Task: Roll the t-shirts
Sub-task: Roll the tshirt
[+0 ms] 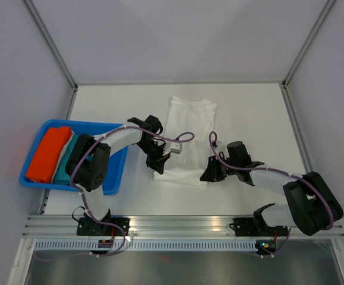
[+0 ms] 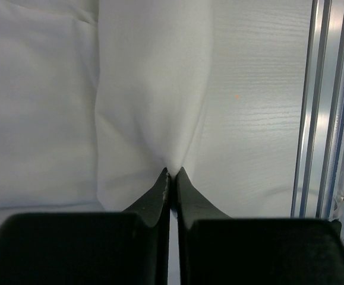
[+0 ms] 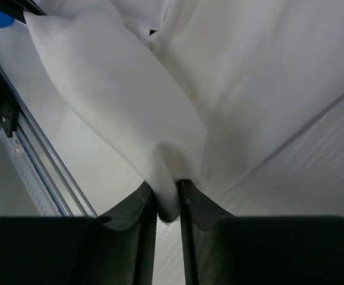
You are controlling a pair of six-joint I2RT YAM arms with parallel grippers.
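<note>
A white t-shirt (image 1: 186, 127) lies on the table, folded lengthwise into a narrow strip with its collar at the far end. No chest print shows. My left gripper (image 1: 158, 165) is at the strip's near left corner, and in the left wrist view it (image 2: 172, 173) is shut on a pinch of the white cloth (image 2: 154, 89). My right gripper (image 1: 209, 174) is at the near right corner, and in the right wrist view it (image 3: 167, 193) is shut on a fold of the cloth (image 3: 118, 95), which is lifted off the table.
A blue tray (image 1: 115, 172) at the left holds a rolled orange cloth (image 1: 47, 154) and a teal one (image 1: 68, 157). An aluminium rail (image 1: 183, 224) runs along the table's near edge and also shows in the left wrist view (image 2: 326, 119). White walls close in the far side and both flanks.
</note>
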